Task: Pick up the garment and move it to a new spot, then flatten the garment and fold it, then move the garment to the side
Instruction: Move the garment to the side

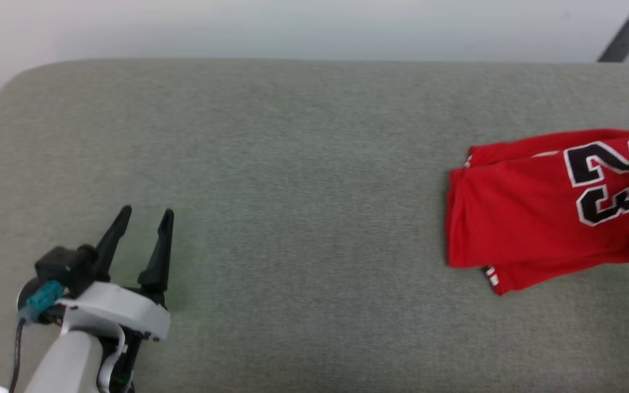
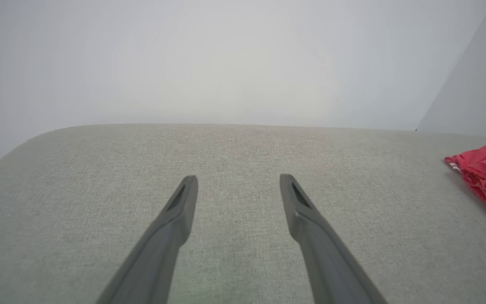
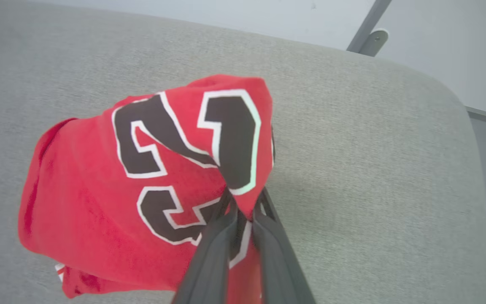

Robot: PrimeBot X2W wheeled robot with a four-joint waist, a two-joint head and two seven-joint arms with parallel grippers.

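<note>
Garment (image 3: 78, 211) pinched in closed right jaws; left jaws wide apart, empty.

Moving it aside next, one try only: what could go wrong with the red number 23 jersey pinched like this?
1. The right gripper is shut on one bunched spot of the folded red number-23 jersey; dragging from there may pull the layers apart.
2. The grey upholstered surface rounds off beyond the jersey; overshooting could drop cloth over it.
3. The left gripper is open and far off, no support.
</note>
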